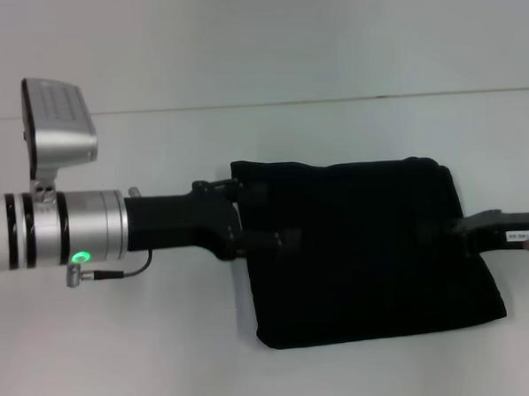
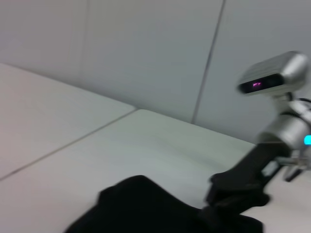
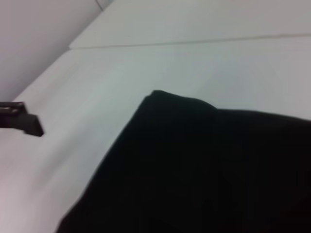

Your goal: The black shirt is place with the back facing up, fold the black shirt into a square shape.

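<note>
The left gripper (image 1: 248, 224) reaches in from the left and meets the left edge of the black shirt (image 1: 365, 250); its dark fingers stand wide apart against the dark cloth, not pinching the fabric. The right gripper (image 1: 457, 232) comes in from the right at the shirt's right edge, and its fingers are hard to separate from the cloth, so its state cannot be told. Between the two, the shirt lies folded into a rough rectangle, slightly skewed, with a rumpled upper left corner and a rounded lower right one. It rests on a plain white table (image 1: 167, 363) with a fine seam line running across its far part. A pale grey wall (image 2: 146, 53) with vertical panel joints stands behind. Bare tabletop surrounds the shirt on the near, far and left sides.
</note>
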